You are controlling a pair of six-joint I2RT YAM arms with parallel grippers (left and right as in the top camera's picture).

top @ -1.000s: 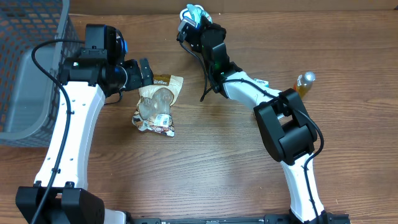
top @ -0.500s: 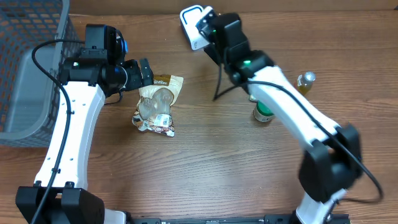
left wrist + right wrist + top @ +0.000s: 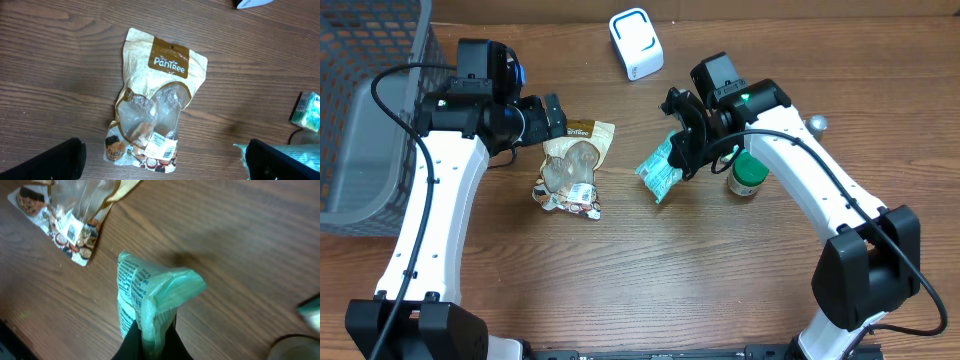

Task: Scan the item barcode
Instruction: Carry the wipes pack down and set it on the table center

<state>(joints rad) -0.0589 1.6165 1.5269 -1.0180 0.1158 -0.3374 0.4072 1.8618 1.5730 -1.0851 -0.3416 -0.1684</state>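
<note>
Two grippers: one is busy and one is idle, so you only need to steer the right.
Right gripper [image 3: 682, 148]: pinched on the top fold of the crinkled pale-green plastic packet [image 3: 659, 172]. The packet hangs near the centre of the brown wooden table [image 3: 650, 290], apparently clear of it, so you can turn its printed faces.
White rounded box scanner [image 3: 636, 43]: at 12 o'clock on the table, well apart from the packet. You have already held the packet up to it; next, lay the packet down on the table.
Left gripper [image 3: 553, 116]: spread wide and empty, parked at the 12 o'clock end of the tan windowed snack pouch [image 3: 574, 166].
Green-lidded jar [image 3: 748, 177]: just beside the right arm, at 3 o'clock of the packet, so mind it when you swing.
</note>
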